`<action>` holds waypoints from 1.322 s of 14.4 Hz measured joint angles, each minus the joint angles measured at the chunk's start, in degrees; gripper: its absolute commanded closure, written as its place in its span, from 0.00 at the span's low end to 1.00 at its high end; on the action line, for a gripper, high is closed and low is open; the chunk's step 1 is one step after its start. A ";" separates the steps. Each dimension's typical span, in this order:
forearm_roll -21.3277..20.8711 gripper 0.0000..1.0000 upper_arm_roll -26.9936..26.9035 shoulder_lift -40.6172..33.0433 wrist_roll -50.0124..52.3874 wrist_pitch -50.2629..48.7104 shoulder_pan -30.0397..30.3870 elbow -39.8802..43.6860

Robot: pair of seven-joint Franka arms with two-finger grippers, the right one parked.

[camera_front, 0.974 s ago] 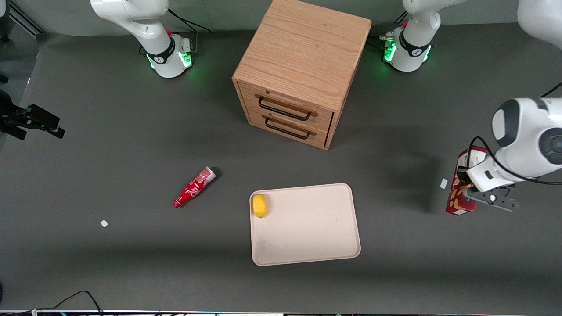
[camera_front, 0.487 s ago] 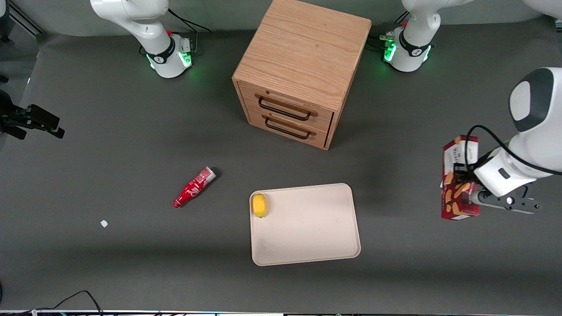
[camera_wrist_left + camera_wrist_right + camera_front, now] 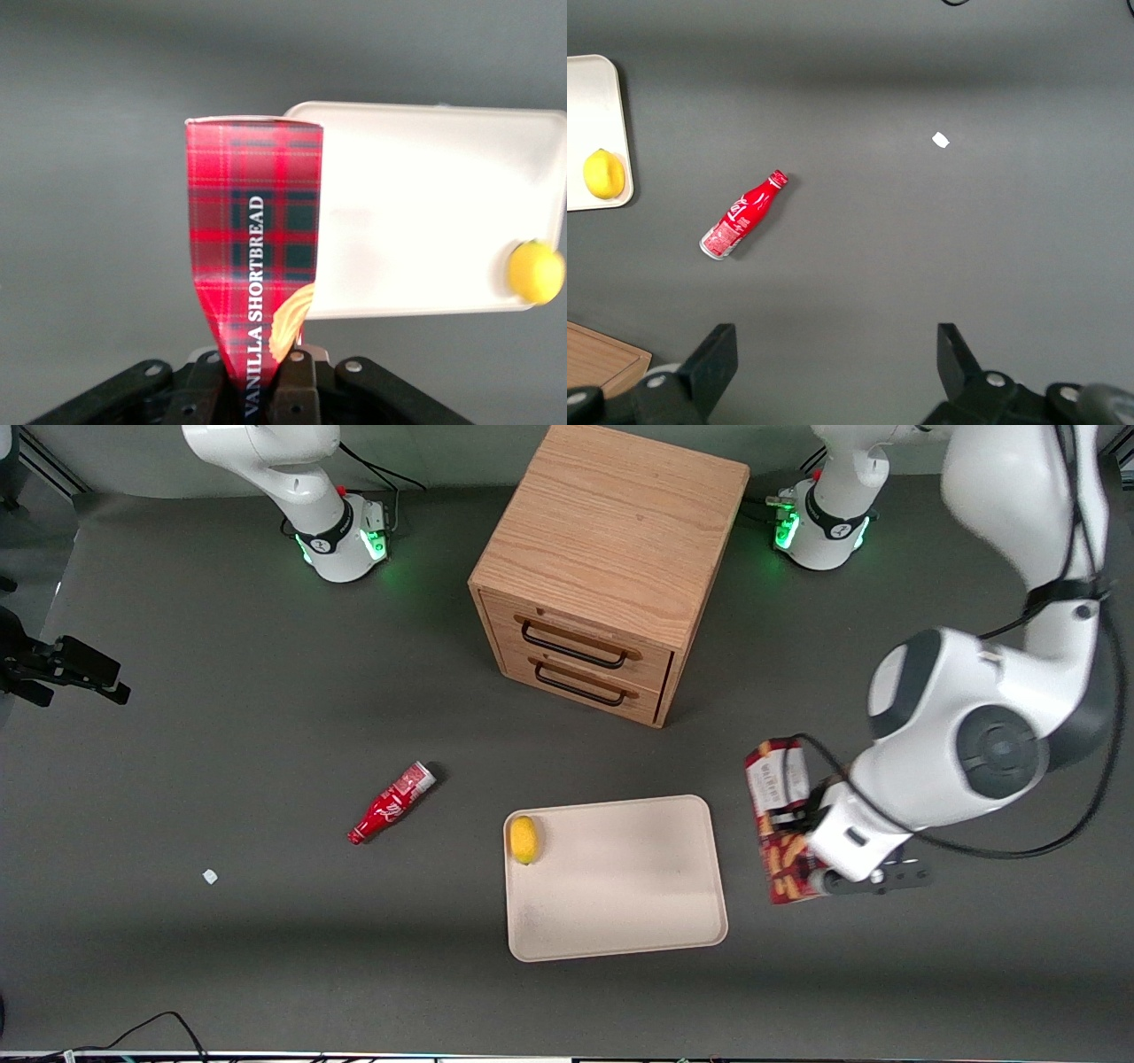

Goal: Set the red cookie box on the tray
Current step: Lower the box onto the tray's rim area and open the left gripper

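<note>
Red-plaid cookie box (image 3: 780, 824), a slim dark-red tartan carton with white lettering and pictures of tan cookies, is what I have clamped in the left arm's black two-finger gripper (image 3: 802, 841). From the front camera I see the box held above the grey table (image 3: 221, 691), just beside the working-arm edge of the large flat beige tray (image 3: 620, 903), not yet over it. Its long axis runs from nearer the front camera to farther from it.

Through the left wrist camera the cookie box (image 3: 252, 257) rises from between the gripper (image 3: 261, 390) fingers, which are pressed against its broad faces near the middle; the words VANILLA SHORTBREAD run along it. The carton looks pinched in where the fingers squeeze it. The tray (image 3: 425, 212) lies below and beside the box, and one corner of it is hidden by the carton.

A small yellow lemon (image 3: 524, 839) sits on the tray, against the rim at the parked arm's end. A red soda bottle with a white label (image 3: 392, 802) lies on its side on the table, toward the parked arm's end, apart from the tray. A light wooden two-drawer cabinet with black handles (image 3: 602, 576) stands farther from the front camera than the tray.
</note>
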State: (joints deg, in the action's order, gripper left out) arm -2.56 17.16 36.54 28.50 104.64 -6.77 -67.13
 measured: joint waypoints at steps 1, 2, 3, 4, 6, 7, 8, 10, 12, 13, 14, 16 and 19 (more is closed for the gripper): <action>-1.06 1.00 -0.03 2.13 1.59 1.79 -1.40 0.87; -2.73 1.00 -0.06 4.14 3.18 3.19 -2.65 1.37; -4.55 1.00 -0.08 5.95 4.77 4.29 -3.67 1.65; -6.13 1.00 -0.09 7.59 5.97 5.22 -4.49 1.76; -8.43 1.00 -0.15 10.51 6.74 6.83 -5.61 1.83; -9.31 1.00 -0.17 11.83 7.03 7.76 -6.03 1.83; -9.77 1.00 -0.23 12.99 7.14 8.89 -6.30 1.82; -10.13 1.00 -0.40 14.82 7.15 11.40 -6.52 1.58; -10.24 1.00 -0.47 16.14 7.15 13.34 -6.54 1.38; -10.29 1.00 -0.48 16.67 7.14 13.75 -6.55 1.31; -10.35 1.00 -0.48 16.73 7.14 13.85 -6.55 1.29; -10.52 1.00 -0.48 16.73 7.14 13.86 -6.58 1.26; -10.61 0.46 -0.55 16.78 7.14 13.87 -6.59 0.87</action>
State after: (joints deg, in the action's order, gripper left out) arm -13.17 16.60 53.32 35.64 118.50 -13.36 -66.26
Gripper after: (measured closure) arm 0.828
